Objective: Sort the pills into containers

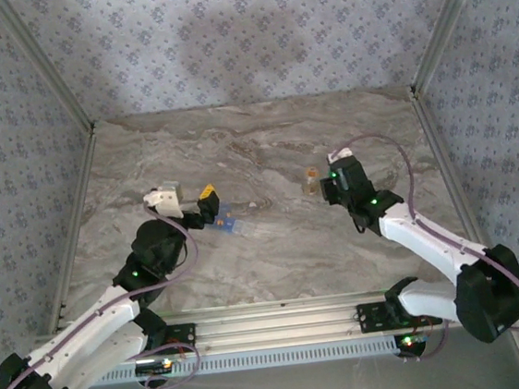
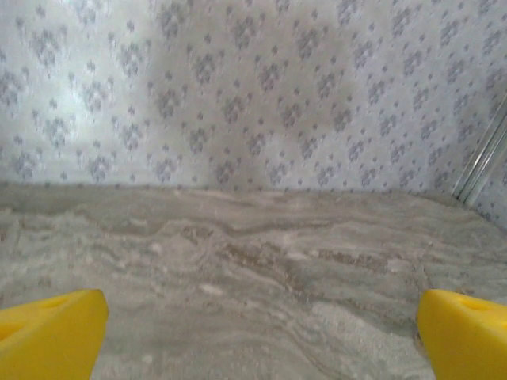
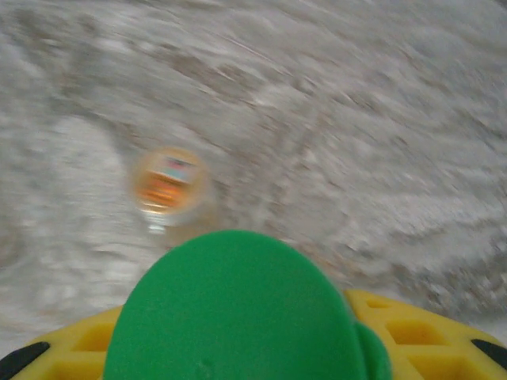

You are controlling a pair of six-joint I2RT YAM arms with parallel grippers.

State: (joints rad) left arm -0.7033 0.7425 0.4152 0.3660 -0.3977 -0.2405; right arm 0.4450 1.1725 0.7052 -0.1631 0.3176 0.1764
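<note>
A small orange pill bottle [image 1: 311, 179] stands on the marble table [image 1: 274, 249], just left of my right gripper [image 1: 331, 183]. From the right wrist it appears blurred, seen from above as an open orange bottle [image 3: 168, 184], ahead and left of the fingers. A green rounded cap [image 3: 238, 309] sits in my right gripper [image 3: 253, 352], covering the fingertips, with yellow fingers [image 3: 420, 336] on either side. My left gripper [image 1: 210, 200] is open over bare marble, its yellow fingertips [image 2: 47, 336] wide apart around nothing. A clear bluish container [image 1: 232, 221] lies just right of it.
Patterned walls enclose the table on three sides, with metal rails [image 1: 53, 86] along the corners. Open marble lies between the two grippers and toward the back wall [image 2: 253, 95]. No loose pills can be made out.
</note>
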